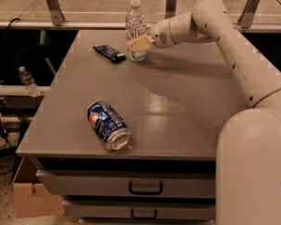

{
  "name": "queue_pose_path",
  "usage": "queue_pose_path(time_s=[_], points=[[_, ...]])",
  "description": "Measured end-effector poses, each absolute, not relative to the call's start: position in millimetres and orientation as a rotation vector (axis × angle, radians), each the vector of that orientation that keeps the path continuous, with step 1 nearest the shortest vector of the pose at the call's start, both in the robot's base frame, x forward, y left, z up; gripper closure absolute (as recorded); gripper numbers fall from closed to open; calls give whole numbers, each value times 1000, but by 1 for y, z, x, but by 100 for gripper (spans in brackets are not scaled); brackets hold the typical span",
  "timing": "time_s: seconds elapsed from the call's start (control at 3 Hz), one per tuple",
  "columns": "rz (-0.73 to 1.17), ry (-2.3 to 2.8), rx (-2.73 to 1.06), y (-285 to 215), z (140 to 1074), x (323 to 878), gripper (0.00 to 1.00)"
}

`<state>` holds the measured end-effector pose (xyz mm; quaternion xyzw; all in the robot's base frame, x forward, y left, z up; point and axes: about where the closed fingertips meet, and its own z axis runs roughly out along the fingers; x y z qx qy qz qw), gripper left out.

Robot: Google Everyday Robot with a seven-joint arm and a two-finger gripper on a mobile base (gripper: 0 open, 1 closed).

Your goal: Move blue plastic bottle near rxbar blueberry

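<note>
Noting a dented soda can (108, 125) lying sideways at the front left of the table (187, 83), well apart from the rest. Seeing the dark snack bar (109, 53) lying flat at the back, just beside the bottle (135, 22). Facing that upright, clear, white-capped bottle at its label with the gripper (136, 44), jaws opening beside it.

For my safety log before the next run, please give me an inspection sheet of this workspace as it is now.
Surface: grey table, bare in the middle.
Job's things: blue plastic bottle upright at the far edge; rxbar blueberry flat, close beside it.
Clutter: soda can on its side near the front.
Pincer: at the bottle's label.
Cables: dark cables beside the table.
Surroundings: small bottle, cardboard box, drawers below.
</note>
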<state>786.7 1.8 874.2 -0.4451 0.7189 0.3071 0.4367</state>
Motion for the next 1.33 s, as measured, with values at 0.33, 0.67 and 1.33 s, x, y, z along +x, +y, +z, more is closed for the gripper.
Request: queue_pose_path(time_s=[0.33,0.67,1.33], points=[[764,1788,-1107,2,876,787,35],[764,1788,-1107,2,876,787,12],[789,1802,-1071,-24,872,788,0]])
